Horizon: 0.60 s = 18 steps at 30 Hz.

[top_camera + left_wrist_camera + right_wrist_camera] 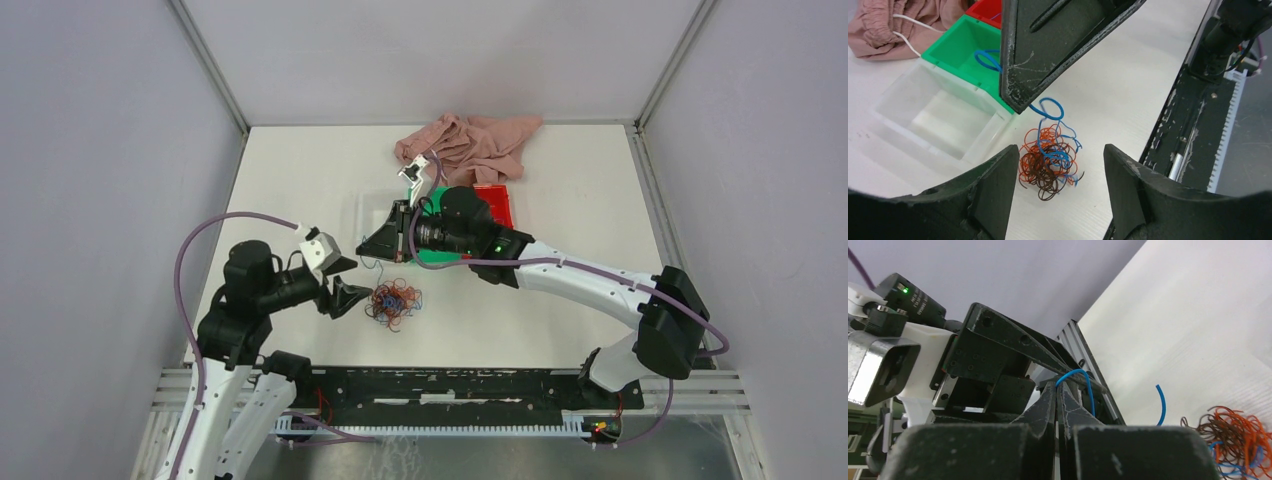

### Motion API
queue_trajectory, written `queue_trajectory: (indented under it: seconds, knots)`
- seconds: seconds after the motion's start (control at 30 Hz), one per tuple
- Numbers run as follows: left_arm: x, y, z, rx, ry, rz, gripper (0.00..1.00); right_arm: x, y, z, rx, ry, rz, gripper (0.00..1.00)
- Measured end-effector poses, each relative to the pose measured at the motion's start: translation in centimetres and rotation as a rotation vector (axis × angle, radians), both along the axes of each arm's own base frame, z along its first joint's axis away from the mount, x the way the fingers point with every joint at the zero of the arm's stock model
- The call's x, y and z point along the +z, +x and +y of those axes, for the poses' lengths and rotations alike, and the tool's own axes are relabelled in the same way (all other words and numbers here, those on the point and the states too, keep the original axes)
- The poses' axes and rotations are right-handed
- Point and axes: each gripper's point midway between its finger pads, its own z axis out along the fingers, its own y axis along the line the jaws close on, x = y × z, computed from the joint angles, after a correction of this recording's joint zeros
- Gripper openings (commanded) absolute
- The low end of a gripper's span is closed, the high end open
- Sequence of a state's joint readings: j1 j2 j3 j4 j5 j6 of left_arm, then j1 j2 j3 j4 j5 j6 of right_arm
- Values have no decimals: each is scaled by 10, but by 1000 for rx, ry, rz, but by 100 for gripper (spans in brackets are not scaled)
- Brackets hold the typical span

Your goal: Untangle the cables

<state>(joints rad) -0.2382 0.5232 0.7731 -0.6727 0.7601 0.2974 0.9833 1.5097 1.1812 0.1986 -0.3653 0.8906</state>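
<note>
From above, a roundish tangle (392,303) of thin, curly orange-red, dark brown and blue cables lies on the white table (560,320), left of centre and toward the near edge. One blue strand (373,266) runs from it toward the far side into the right gripper (385,248). The left gripper (350,297) sits just left of the tangle.

The left wrist camera shows the left fingers (998,190) spread on either side of the tangle, grasping nothing. The blue strand loops up to the right gripper, and beyond it a further blue loop lies over the green plastic bin (955,50).

In the right wrist view, the right gripper's fingers (1045,405) are clenched on the blue strand, which arcs above them.
</note>
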Motion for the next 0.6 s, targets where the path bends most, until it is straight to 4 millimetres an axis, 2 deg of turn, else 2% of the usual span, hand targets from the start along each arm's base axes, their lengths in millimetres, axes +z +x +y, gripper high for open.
queue_trajectory:
  seconds: [0.1,0.27,0.4,0.6]
  knots:
    - [10,-1,-6,-6,-59,16,78,9,1,2,-9,40,13,0]
    - [25,0,-12,-10,-127,22,77,24,2,5,-30,96,21,0]
    - [33,5,-15,-2,-163,16,72,33,0,8,-33,135,23,0]
    - [32,16,-14,32,-169,11,61,49,-1,9,-41,192,43,0]
